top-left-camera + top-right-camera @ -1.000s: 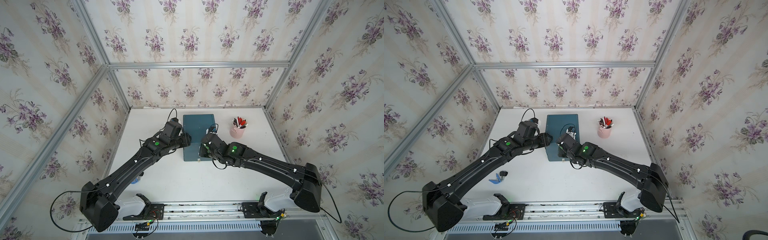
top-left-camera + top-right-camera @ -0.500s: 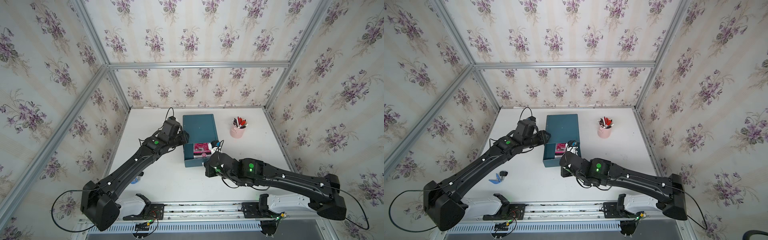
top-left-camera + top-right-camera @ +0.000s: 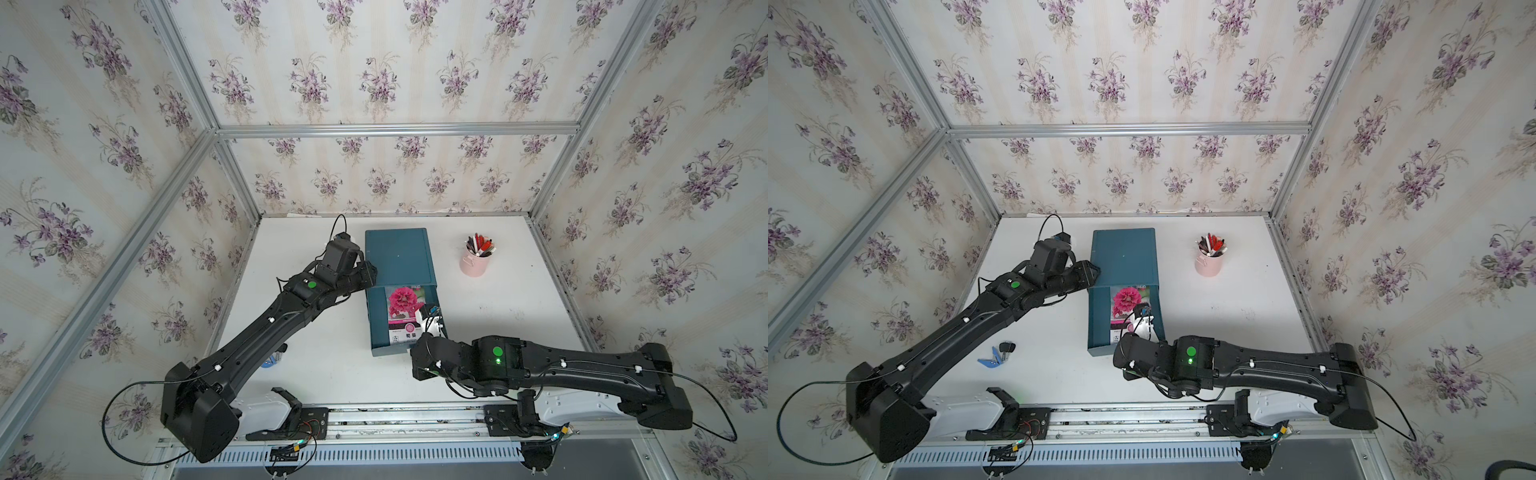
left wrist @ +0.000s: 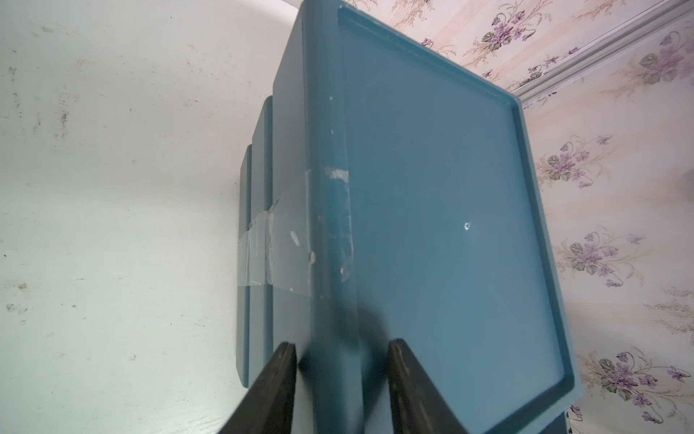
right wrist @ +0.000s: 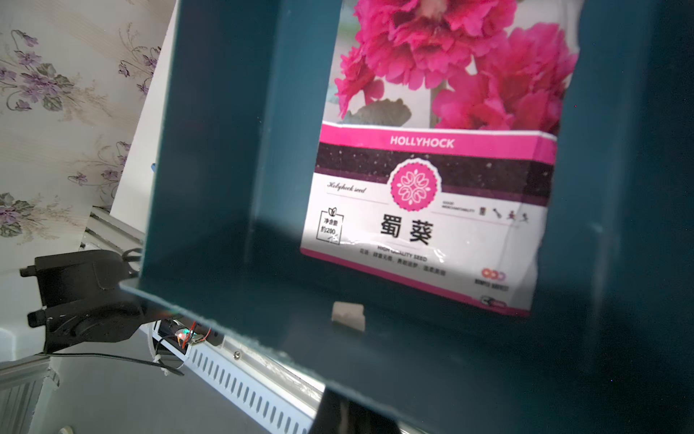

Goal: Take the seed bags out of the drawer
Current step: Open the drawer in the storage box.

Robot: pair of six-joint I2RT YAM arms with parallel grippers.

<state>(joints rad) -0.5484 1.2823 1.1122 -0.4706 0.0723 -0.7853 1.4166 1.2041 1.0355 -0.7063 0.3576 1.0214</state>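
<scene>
Teal drawer [image 3: 376,324] open from cabinet [image 3: 399,257]; holds pink-bloom seed bag [image 3: 402,309] flat | pink cup [image 3: 474,266] holds pens [image 3: 480,245] | left jaws clamped on cabinet edge; right jaws clenched on drawer front

The seed bag [image 5: 432,180] reads "HOLLYHOCK" — below it "蜀葵" (and, fainter, "HIGH QUALITY SEED").
</scene>
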